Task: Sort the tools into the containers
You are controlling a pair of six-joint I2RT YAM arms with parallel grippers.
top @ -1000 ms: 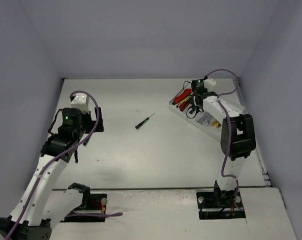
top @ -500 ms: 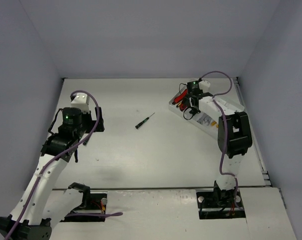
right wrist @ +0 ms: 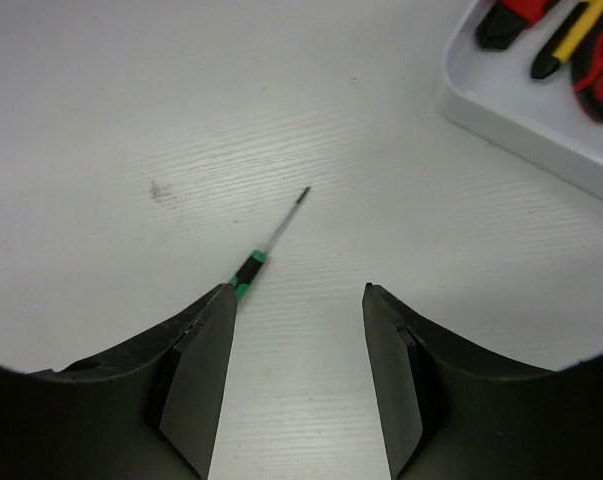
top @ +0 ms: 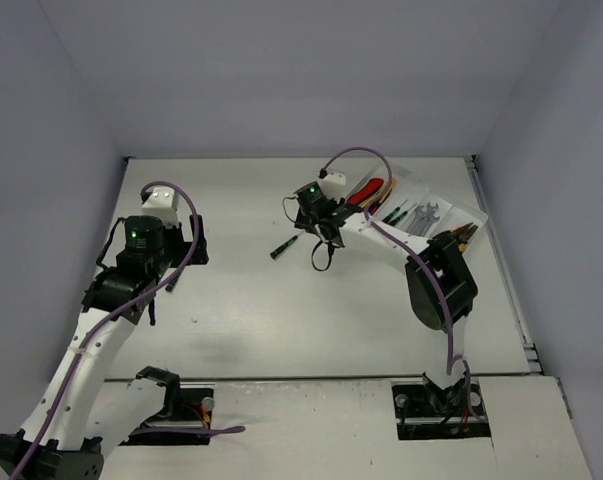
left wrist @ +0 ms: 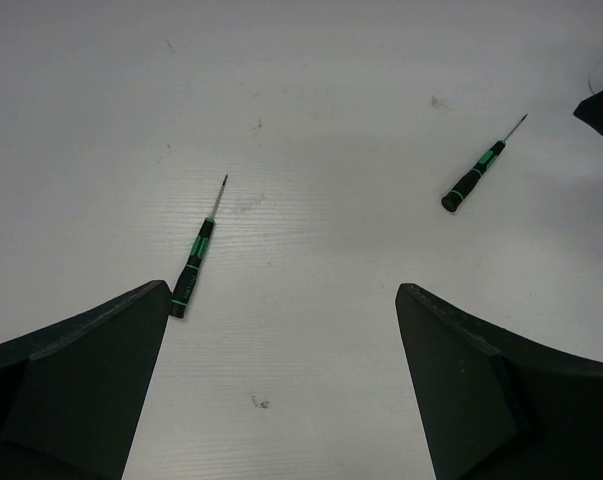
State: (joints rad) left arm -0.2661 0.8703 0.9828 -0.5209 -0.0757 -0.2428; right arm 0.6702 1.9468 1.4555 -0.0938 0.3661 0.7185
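Note:
A thin black-green screwdriver (top: 284, 247) lies on the table left of the white tray (top: 443, 200). My right gripper (top: 308, 222) hangs just above it. In the right wrist view the gripper (right wrist: 296, 288) is open, and the screwdriver (right wrist: 264, 245) lies ahead with its handle end behind my left fingertip (right wrist: 221, 300). My left gripper (left wrist: 281, 290) is open and empty above bare table. A second screwdriver (left wrist: 196, 265) lies by its left finger, and the first one (left wrist: 478, 175) lies farther off. The tray holds red and yellow knives (top: 366, 192), screwdrivers, wrenches (top: 428, 212) and pliers (top: 461, 235).
The tray's near corner (right wrist: 501, 110) shows at the upper right of the right wrist view. Grey walls enclose the table on three sides. The right arm's purple cable (top: 356, 155) arcs over the tray.
My right arm has swung left from above the tray to above the lone screwdriver, which uncovers the tray's contents. The left arm has not moved.

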